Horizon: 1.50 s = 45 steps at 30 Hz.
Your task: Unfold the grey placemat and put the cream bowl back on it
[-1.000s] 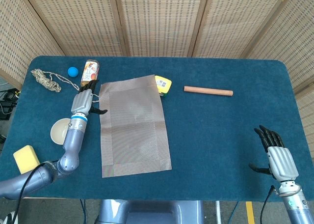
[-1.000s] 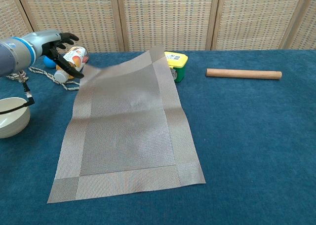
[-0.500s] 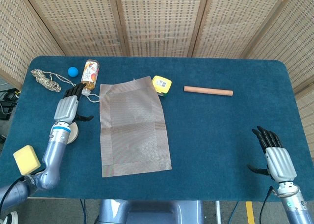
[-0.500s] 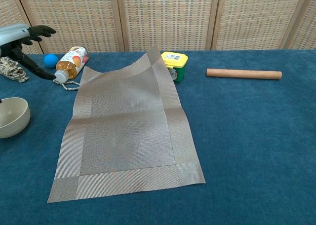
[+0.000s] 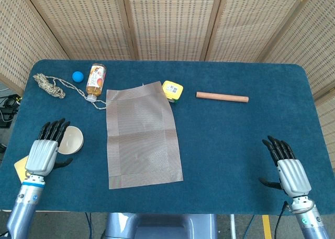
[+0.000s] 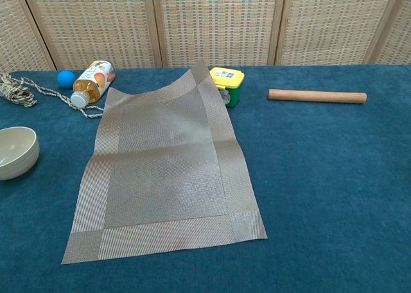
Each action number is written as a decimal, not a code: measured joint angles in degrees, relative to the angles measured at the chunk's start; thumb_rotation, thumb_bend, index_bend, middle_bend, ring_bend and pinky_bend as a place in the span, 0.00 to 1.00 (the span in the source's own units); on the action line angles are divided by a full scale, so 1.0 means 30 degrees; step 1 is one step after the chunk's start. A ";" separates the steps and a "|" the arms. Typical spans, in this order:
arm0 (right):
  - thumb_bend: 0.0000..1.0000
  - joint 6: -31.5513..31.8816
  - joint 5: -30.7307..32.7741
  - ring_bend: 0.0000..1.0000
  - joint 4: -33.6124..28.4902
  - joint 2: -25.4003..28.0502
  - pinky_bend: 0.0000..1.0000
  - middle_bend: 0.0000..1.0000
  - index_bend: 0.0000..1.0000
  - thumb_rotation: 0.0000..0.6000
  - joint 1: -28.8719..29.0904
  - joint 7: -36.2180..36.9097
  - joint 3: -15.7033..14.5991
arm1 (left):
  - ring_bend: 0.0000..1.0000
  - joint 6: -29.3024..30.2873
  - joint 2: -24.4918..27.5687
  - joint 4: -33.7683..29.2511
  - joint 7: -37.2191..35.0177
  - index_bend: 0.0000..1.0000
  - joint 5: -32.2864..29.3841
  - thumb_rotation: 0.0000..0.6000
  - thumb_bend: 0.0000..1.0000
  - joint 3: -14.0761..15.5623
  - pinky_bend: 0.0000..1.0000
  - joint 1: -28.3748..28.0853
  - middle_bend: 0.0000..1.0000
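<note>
Your grey placemat lies unfolded on the blue table, its far right corner lifted against the green tub with the yellow lid. The cream bowl sits on the cloth left of it, just beside your left hand, released, fingers spread. Your right hand hovers near the right edge, empty, fingers apart.

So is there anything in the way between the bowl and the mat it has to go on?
No, nothing visible. The cream bowl sits just left of the grey placemat, with only bare blue table between them. The left hand is right beside the bowl.
</note>
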 measured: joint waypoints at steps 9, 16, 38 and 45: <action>0.00 0.0103 -0.0741 0.00 -0.0064 -0.1057 0.00 0.00 0.00 1.00 0.0152 -0.1174 -0.0228 | 0.00 0.3466 0.0221 0.1031 -0.1115 0.00 0.2585 1.00 0.01 0.1405 0.00 0.2378 0.00; 0.00 -0.0847 -0.1373 0.00 -0.0716 -0.2800 0.00 0.00 0.00 1.00 0.0820 -0.3427 -0.0397 | 0.00 0.3755 0.0652 0.0979 -0.2102 0.00 0.3091 1.00 0.01 0.1408 0.00 0.2726 0.00; 0.00 -0.4174 0.1702 0.00 0.1141 -1.1721 0.00 0.00 0.00 1.00 0.3292 -0.8287 0.1100 | 0.00 0.3217 0.1303 0.0520 -0.3334 0.00 0.3021 1.00 0.02 0.0956 0.00 0.2998 0.00; 0.01 -0.4666 0.2438 0.00 0.2444 -1.2857 0.00 0.00 0.00 1.00 0.3597 -0.8388 0.1110 | 0.00 0.2938 0.1411 0.0589 -0.3567 0.00 0.2810 1.00 0.02 0.0790 0.00 0.2990 0.00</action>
